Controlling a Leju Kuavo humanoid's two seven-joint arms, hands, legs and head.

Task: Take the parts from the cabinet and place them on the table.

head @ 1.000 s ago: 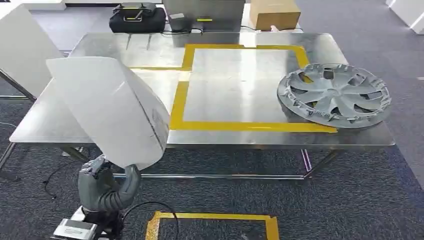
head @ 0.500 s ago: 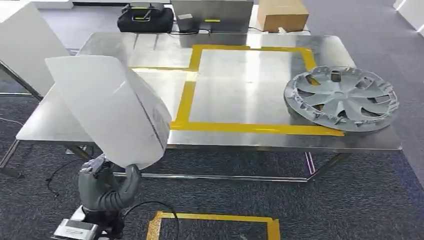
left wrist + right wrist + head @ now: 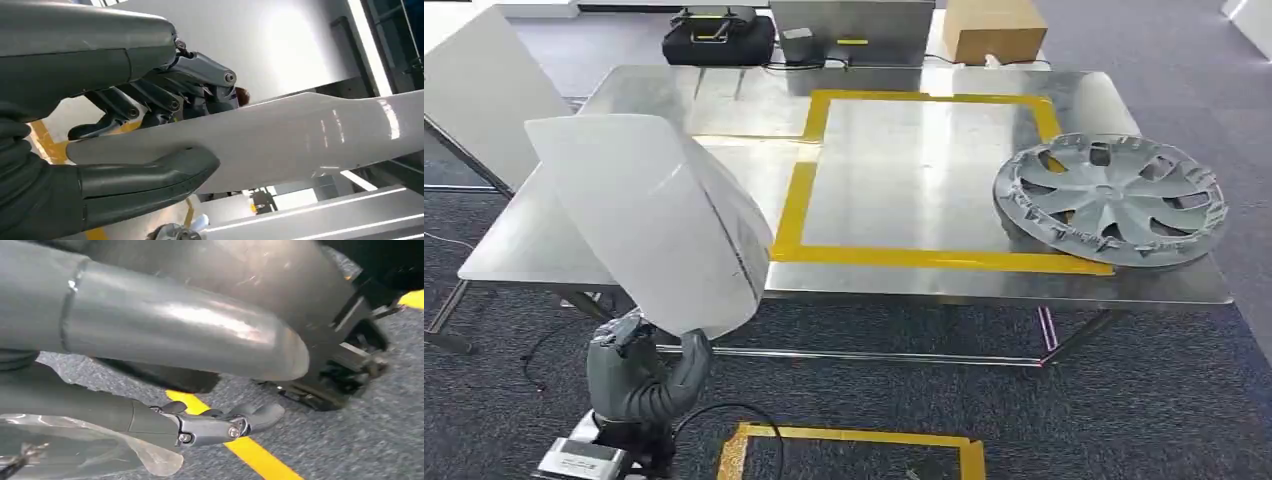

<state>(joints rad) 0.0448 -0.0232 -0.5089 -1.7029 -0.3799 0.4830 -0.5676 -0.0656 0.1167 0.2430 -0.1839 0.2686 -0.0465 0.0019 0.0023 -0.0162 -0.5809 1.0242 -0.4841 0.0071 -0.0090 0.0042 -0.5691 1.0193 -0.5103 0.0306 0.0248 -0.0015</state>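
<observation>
Two parts show from the head camera: a white panel (image 3: pixel 649 215) gripped at its lower edge by the left hand (image 3: pixel 639 370), raised over the steel table's (image 3: pixel 904 160) edge at 9 o'clock, and a grey hubcap (image 3: pixel 1112 200) lying on the table at 3 o'clock.

At the left wrist, thumb and fingers (image 3: pixel 150 100) clamp the panel (image 3: pixel 300 135).

At the right wrist, the right hand (image 3: pixel 210 405) hangs over carpet (image 3: pixel 350 445) with yellow tape (image 3: pixel 250 452), holding nothing, fingers apart.
</observation>
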